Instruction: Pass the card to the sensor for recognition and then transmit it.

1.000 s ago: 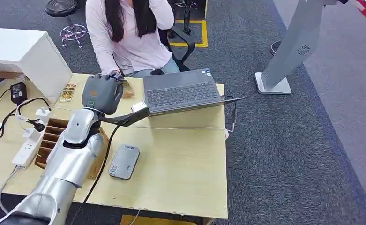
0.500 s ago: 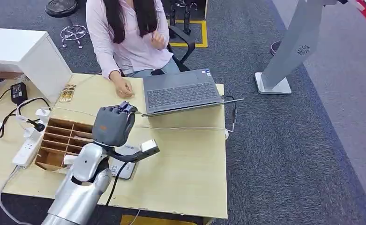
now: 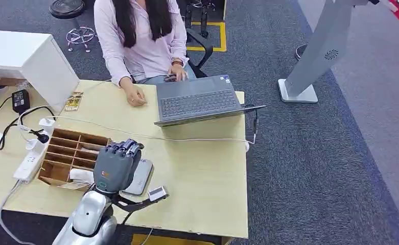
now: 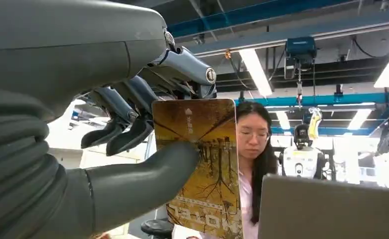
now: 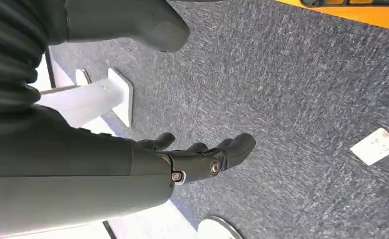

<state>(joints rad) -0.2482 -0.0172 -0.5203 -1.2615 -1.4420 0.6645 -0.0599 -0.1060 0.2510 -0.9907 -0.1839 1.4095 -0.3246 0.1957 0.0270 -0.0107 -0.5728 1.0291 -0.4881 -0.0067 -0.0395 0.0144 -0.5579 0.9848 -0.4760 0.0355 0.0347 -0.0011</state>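
Observation:
My left hand (image 3: 116, 166) hovers low over the near part of the table, its back turned up. In the left wrist view the thumb (image 4: 147, 172) and fingers pinch a yellow-brown card (image 4: 204, 164) printed with bare trees. The grey flat card sensor (image 3: 142, 174) lies on the table (image 3: 202, 168) just beneath that hand, partly covered by it. My right hand (image 5: 202, 159) hangs beside the body over the carpet, fingers apart and holding nothing.
A person (image 3: 141, 41) sits at the far side, one hand on the table, the other by an open laptop (image 3: 197, 99). A wooden divided box (image 3: 67, 153), a power strip (image 3: 26, 166) and cables lie at the left. Another card (image 3: 73, 101) rests farther back.
My left hand has drawn back from beside the person's hand to the near edge, ending over the sensor. The person's raised hand has dropped to the laptop.

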